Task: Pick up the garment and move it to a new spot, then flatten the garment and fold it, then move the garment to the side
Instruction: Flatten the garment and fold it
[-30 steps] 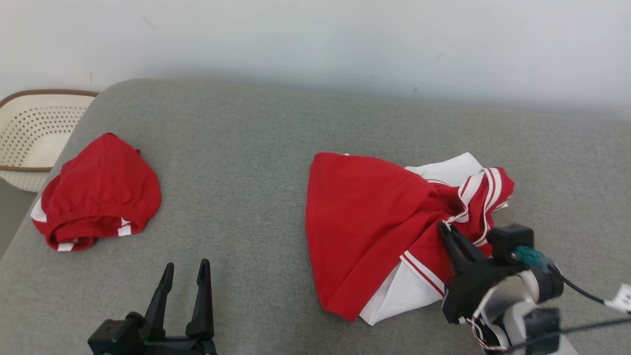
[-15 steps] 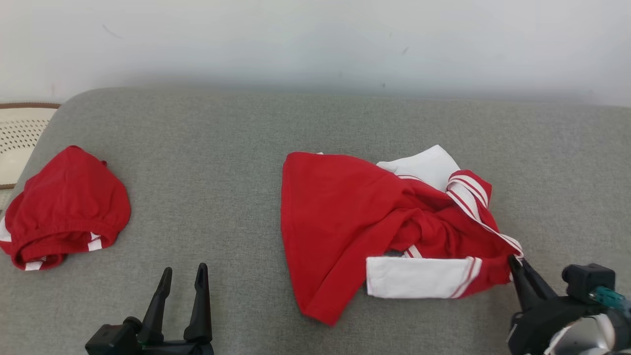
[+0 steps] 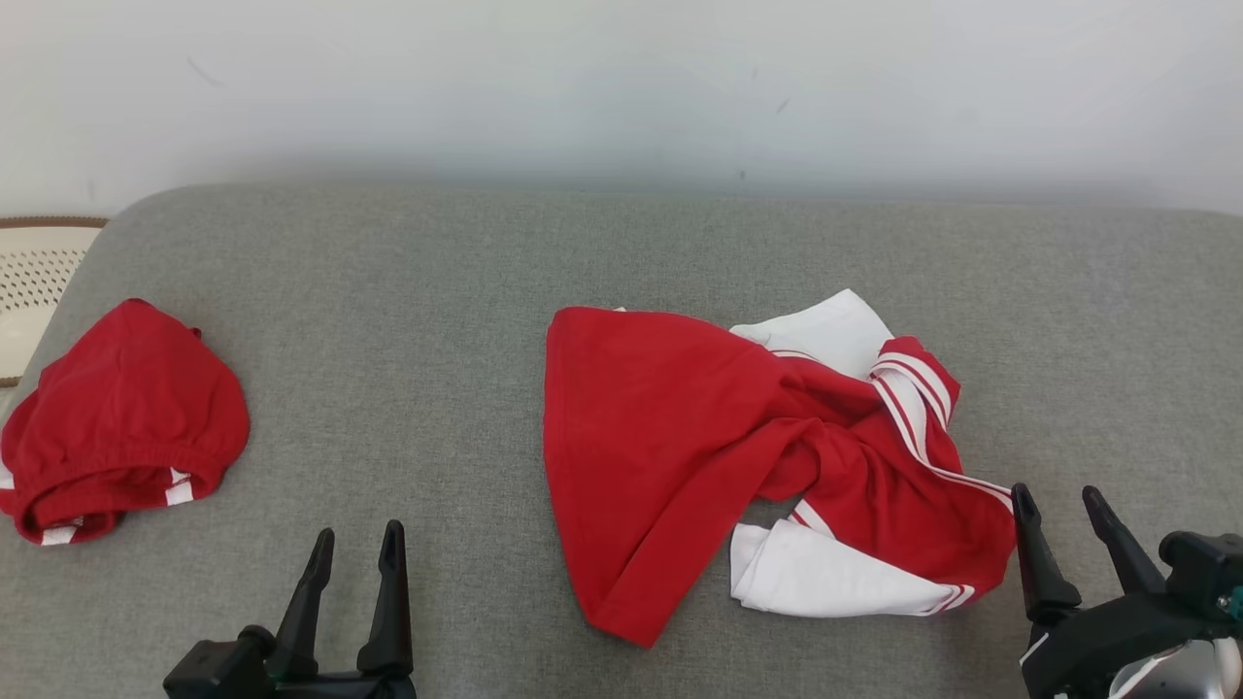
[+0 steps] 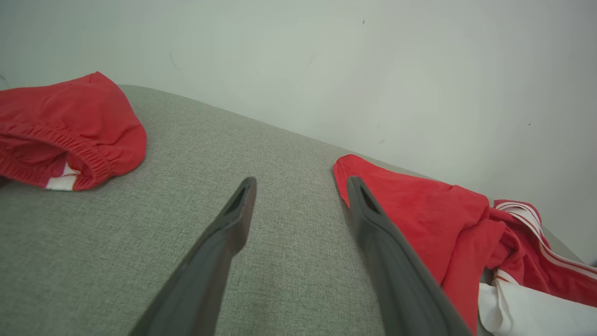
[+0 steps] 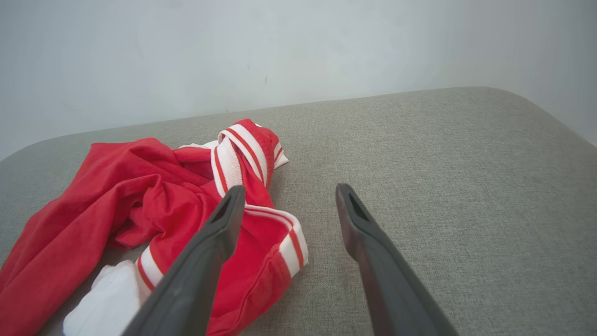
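Right gripper [image 3: 1057,510] stands wide and empty, just right of the crumpled red-and-white garment [image 3: 680,437] lying mid-cushion [image 3: 437,320] — flattening looks to be the step in hand. Left gripper [image 3: 357,553], wide too, waits near-left; next, pinch the hem edges and spread.

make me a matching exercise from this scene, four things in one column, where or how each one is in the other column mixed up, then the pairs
Column one
1. red and white garment
2. small red garment
3. perforated basket
4. right pincer

Column two
a. off the left end of the grey cushion
b. crumpled near the middle of the cushion
c. open, holding nothing, beside a striped hem
d. bunched up at the cushion's left end

Pairs: 1-b, 2-d, 3-a, 4-c
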